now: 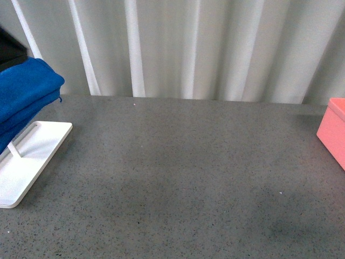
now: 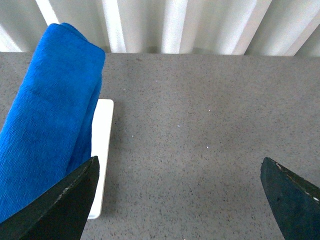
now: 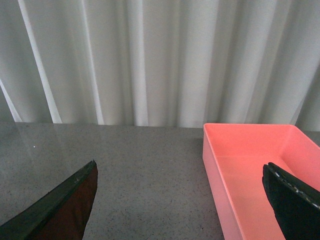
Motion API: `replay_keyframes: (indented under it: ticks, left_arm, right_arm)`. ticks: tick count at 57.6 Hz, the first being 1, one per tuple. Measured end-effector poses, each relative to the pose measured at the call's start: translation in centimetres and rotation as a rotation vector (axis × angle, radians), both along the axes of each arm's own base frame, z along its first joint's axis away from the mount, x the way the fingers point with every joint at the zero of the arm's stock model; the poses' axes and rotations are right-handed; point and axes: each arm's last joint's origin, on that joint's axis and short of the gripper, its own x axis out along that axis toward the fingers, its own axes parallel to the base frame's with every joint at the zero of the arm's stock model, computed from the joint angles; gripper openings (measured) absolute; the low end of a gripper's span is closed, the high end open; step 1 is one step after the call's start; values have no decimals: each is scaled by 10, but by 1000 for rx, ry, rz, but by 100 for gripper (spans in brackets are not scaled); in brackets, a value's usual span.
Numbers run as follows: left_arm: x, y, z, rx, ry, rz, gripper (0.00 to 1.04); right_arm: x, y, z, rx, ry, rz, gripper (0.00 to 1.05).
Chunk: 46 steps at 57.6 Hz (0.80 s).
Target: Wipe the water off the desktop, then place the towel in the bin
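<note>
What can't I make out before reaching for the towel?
Water: front view shows no clear puddle on the desktop, only faint darker patches.
Towel: cut by the front view's left edge; left hand covers part in the left wrist view.
Bin: cut by the front view's right edge; right hand covers part in the right wrist view.

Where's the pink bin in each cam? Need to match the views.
Front view: pink bin cut off at the far right edge, standing on the desktop.
Left wrist view: not in it.
Right wrist view: seen from above into its open top, partly behind one of the right gripper's fingers.
Shared landmark: the pleated white curtain along the desktop's far edge, in all three views.
</note>
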Motion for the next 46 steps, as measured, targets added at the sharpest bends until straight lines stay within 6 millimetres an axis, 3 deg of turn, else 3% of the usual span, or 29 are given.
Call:
replay_keyframes:
  ticks: [9, 17, 31, 46]
  left_arm:
    - [90, -3, -6, 108, 212, 7, 98]
    - [138, 11, -12, 162, 302, 60, 98]
    - [173, 52, -12, 176, 354, 143, 98]
    - [193, 84, -35, 233, 377, 135, 98]
  right_arm:
    - [0, 0, 0, 0, 0, 0, 98]
    - [0, 0, 0, 0, 0, 0, 98]
    - [0, 0, 0, 0, 0, 0, 98]
    - [0, 0, 0, 0, 0, 0, 98]
